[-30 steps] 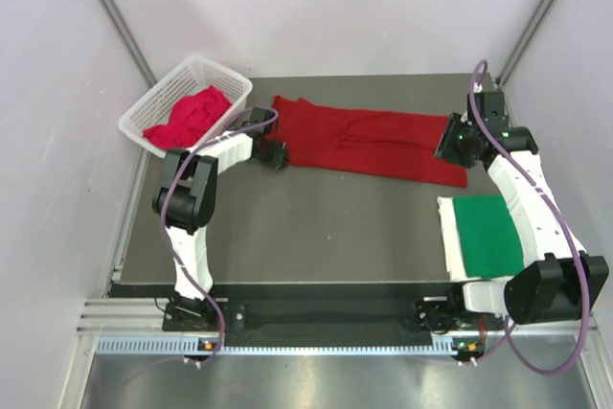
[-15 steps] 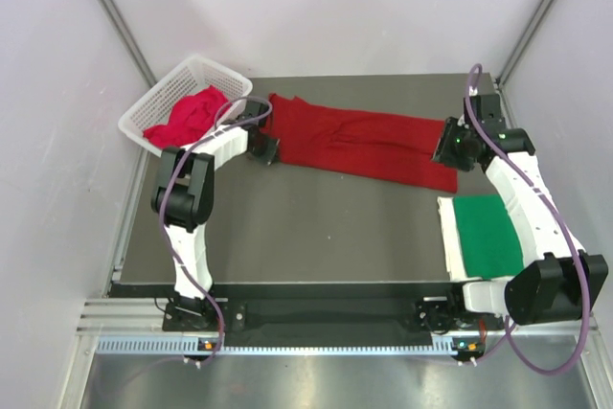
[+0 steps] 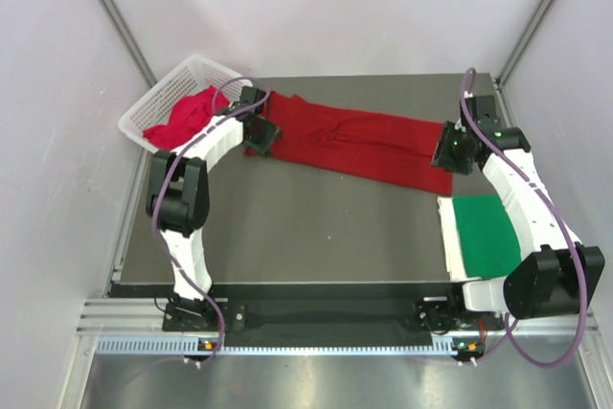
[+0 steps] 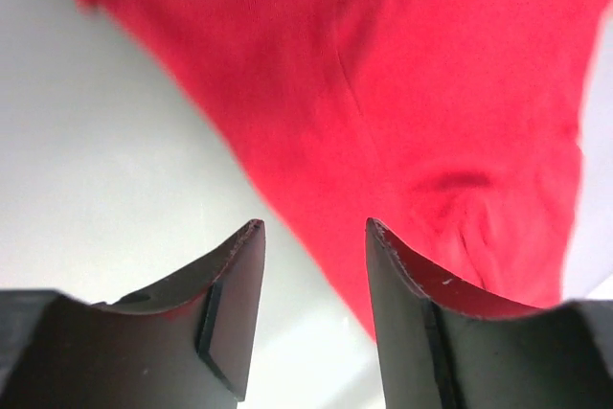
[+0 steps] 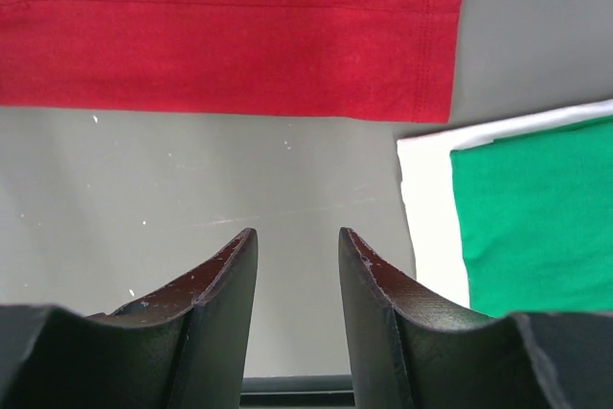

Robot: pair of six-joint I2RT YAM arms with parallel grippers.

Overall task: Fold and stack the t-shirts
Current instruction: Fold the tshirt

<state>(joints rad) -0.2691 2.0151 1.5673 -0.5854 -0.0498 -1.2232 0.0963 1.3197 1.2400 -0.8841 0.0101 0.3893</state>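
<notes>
A dark red t-shirt (image 3: 354, 141) lies folded into a long strip across the back of the table. My left gripper (image 3: 261, 133) hovers at its left end, jaws open and empty; in the left wrist view the left gripper (image 4: 311, 232) faces red cloth (image 4: 431, 93) just ahead. My right gripper (image 3: 450, 152) stands at the strip's right end, open and empty; the right wrist view shows the right gripper (image 5: 297, 237) over bare table, short of the red hem (image 5: 239, 45). A folded green t-shirt (image 3: 488, 234) lies on a white cloth (image 5: 431, 208) at front right.
A white lattice basket (image 3: 144, 112) at the back left corner holds a crumpled pinkish red shirt (image 3: 182, 117). Grey walls close in on the left, the back and the right. The dark tabletop (image 3: 316, 227) stretches between the arms.
My left gripper has moved back and left along the red shirt's left end, and that end has shifted slightly with it. The right gripper has barely moved.
</notes>
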